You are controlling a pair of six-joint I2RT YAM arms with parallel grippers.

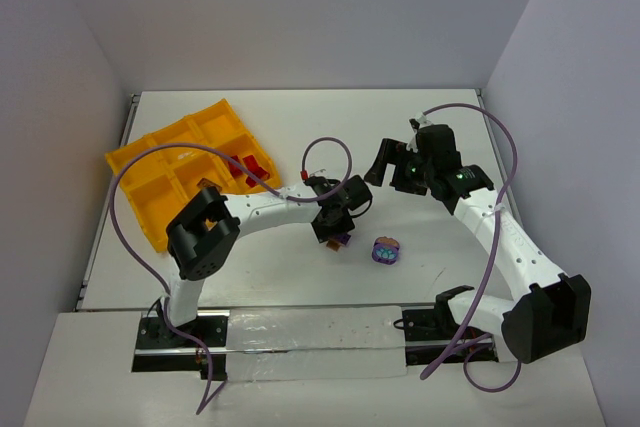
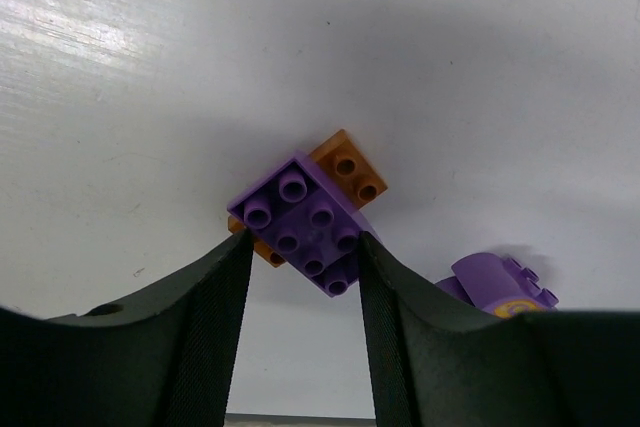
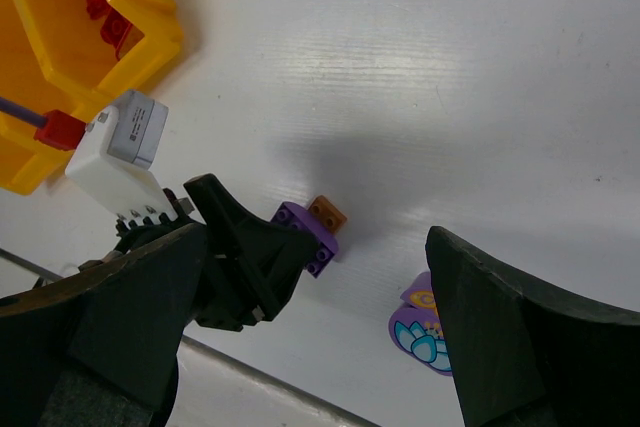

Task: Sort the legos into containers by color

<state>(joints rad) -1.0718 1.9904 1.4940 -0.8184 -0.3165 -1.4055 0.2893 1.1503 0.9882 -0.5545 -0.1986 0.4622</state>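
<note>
**Left jaws.** The left gripper (image 2: pixel 303 247) is part open around the purple-and-orange lego (image 2: pixel 300 212). In the left wrist view the fingertips are over either side of the brick's near end. There is no hold yet, and most of the brick and its orange piece stick out beyond the tips. Whether the brick is clear of the worktop (image 1: pixel 300 117) cannot be told.

**Alignment.** The brick's long axis runs diagonally to the line of the jaws, so they would press near its corners, not on flat faces. In my judgement it may twist in the grip when carried.

**Right jaws.** The right gripper (image 1: pixel 395 157) is spread wide and holds nothing. It hangs over the worktop on the far side of the left gripper.

**Surroundings.** A second purple lego (image 1: pixel 386 251), with light-blue bits, lies on the worktop just beside the left jaws on their right. It touches nothing.

**Destination.** The yellow tray (image 1: pixel 150 162) lies to the far left of the left jaws, well apart from them. One of its near cells already holds the red legos (image 1: pixel 250 167).

**Finding.** The left arm is much the nearer to the tray. The coming move depends on a carry leftward and away to a cell without red in it.
</note>
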